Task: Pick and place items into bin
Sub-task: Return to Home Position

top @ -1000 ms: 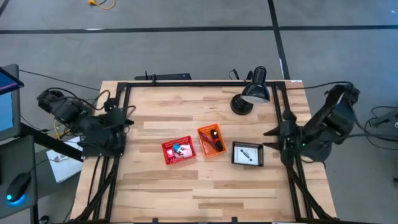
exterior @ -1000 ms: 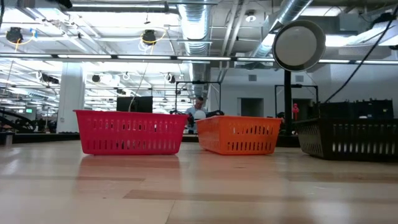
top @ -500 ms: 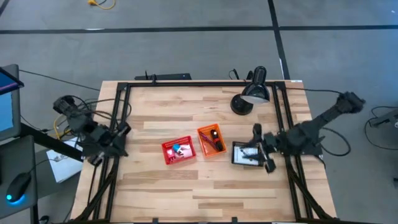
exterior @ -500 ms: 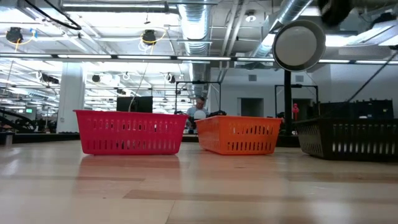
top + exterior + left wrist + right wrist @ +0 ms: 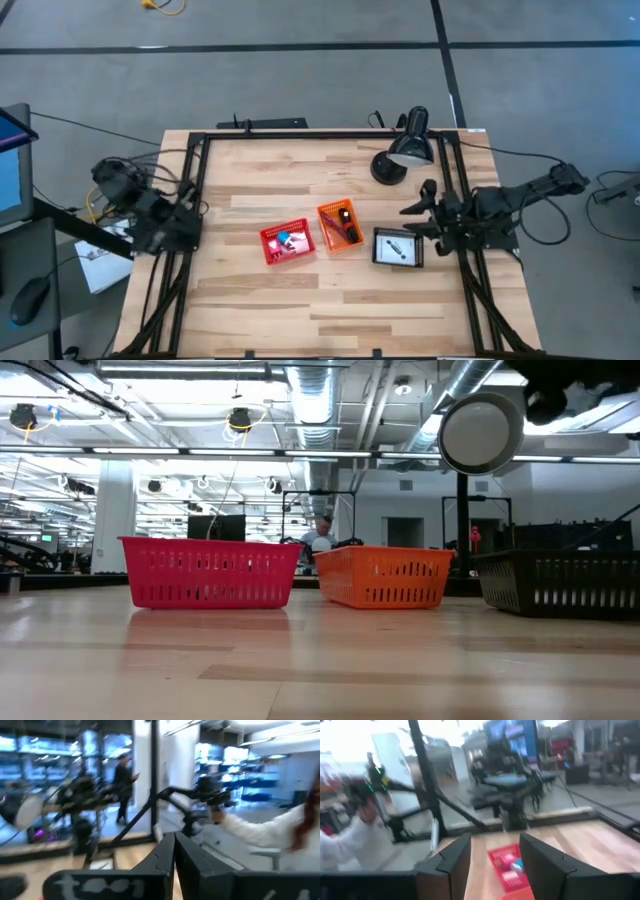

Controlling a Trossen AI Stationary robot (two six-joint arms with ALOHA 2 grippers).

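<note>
Three small bins stand in a row mid-table: a red bin (image 5: 287, 241) with a blue cube (image 5: 283, 238) and pale pieces, an orange bin (image 5: 340, 227) with a black-and-red stick-like piece (image 5: 345, 222), and a black bin (image 5: 398, 248) with a white printed card (image 5: 398, 248). My right gripper (image 5: 416, 205) is open and empty, just beyond the black bin's far right corner; its wrist view (image 5: 495, 845) looks toward the red bin (image 5: 507, 865). My left gripper (image 5: 195, 210) is shut and empty at the table's left edge, and it also shows in its wrist view (image 5: 175, 842).
A black desk lamp (image 5: 405, 150) stands at the far right of the table, close behind my right gripper. A black frame rail (image 5: 300, 135) runs round the table's edges. People show in the room beyond (image 5: 122, 775).
My right gripper has swung in from the table's right edge over the black bin, then drawn back toward the far edge beside the lamp. My left arm has shifted a little at the table's left edge. The bins have stayed still.
</note>
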